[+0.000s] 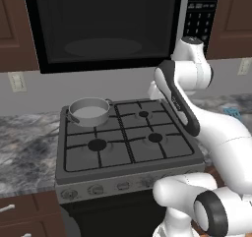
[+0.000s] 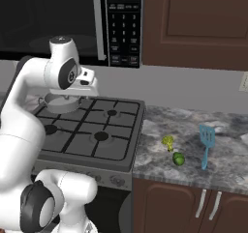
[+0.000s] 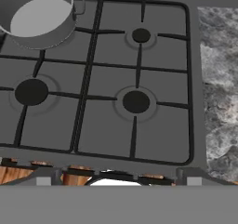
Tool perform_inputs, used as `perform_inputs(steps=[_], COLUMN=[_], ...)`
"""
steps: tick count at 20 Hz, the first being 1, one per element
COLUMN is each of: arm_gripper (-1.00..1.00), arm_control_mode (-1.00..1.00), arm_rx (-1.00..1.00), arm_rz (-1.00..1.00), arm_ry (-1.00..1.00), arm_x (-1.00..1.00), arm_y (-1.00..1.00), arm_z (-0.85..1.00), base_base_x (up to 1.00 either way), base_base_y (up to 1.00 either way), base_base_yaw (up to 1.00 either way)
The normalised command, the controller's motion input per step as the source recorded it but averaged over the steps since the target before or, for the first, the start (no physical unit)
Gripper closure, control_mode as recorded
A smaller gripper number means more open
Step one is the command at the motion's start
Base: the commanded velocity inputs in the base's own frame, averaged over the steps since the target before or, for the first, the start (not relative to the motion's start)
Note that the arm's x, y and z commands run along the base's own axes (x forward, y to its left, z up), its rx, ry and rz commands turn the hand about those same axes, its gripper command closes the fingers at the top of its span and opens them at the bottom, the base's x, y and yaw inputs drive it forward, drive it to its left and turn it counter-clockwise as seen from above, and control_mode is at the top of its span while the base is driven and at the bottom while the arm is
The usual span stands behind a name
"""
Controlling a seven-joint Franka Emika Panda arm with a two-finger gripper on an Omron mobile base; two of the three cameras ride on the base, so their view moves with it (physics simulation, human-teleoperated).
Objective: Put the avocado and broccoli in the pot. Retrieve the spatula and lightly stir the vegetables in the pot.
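My pincer (image 3: 116, 179) stands wide open and holds nothing; its tips sit at the bottom edge of the hand view, high over the stove (image 3: 186, 79).

The pot (image 1: 89, 111) is on the rear left burner, upper left in the left base view, and its pale inside is bare. The broccoli (image 2: 168, 141) and avocado (image 2: 178, 158) lie on the counter (image 2: 160, 164) right of the stove, at centre right of the right base view, just beside each other but apart. The spatula (image 2: 207, 144) lies further right, near them.

Status, in my judgement: nothing is loaded yet; the first pick is still to come.

Risks:
- The avocado is smooth and round; an off-centre close could squirt it away, and it lies near the counter's front edge.
- The two vegetables lie close together; a wide approach may knock one while taking the other.
- The pot is well apart from them, across the stove; a loose grip may drop the load onto the grates.
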Motion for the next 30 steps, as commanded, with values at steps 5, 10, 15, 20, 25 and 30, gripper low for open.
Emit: perform_inputs(steps=[5, 10, 15, 20, 25, 30], arm_gripper=[-1.0, -1.0, -1.0, -1.0, -1.0, -1.0], arm_control_mode=[-1.0, -1.0, -1.0, -1.0, -1.0, -1.0], arm_rx=[0.0, 0.01, 0.0, 0.02, 0.0, -0.01], arm_rz=[-0.15, -0.14, -0.2, -0.13, 0.01, 0.21], arm_ry=[0.0, 0.03, 0.17, 0.18, 0.1, 0.0], arm_x=[0.0, 0.05, 0.02, 0.0, -0.01, -0.02], arm_y=[-0.38, -1.0, -1.0, -1.0, -1.0, -0.75], arm_z=[-0.29, -0.53, -0.86, -0.79, -0.08, 0.01], base_base_x=[0.0, 0.0, 0.0, 0.0, 0.0, 0.0], base_base_y=[0.0, 0.0, 0.0, 0.0, 0.0, 0.0], base_base_yaw=[0.0, 0.0, 0.0, 0.0, 0.0, 0.0])
